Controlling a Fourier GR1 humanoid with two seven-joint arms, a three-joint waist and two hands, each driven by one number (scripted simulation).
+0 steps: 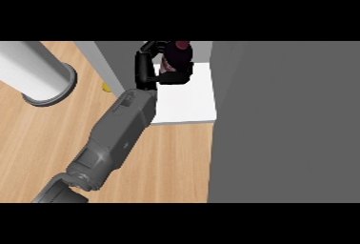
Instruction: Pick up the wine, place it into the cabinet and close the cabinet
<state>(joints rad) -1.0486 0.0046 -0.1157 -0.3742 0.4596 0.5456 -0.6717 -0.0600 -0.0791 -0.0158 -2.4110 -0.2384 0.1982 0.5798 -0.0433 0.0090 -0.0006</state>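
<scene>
The wine bottle [181, 53], dark red, stands at the back of the cabinet, over its white floor [188, 102]. My left hand [156, 71] reaches into the cabinet from the lower left and is shut on the bottle, hiding part of it. The cabinet's grey door [285, 121] stands open and fills the right side of the view. My right hand does not show.
A tall pale cylinder on a round grey base [36, 76] stands on the wooden counter [42, 143] at the left. A small yellow thing [106, 87] lies by the cabinet's grey left wall [107, 59], partly hidden by it.
</scene>
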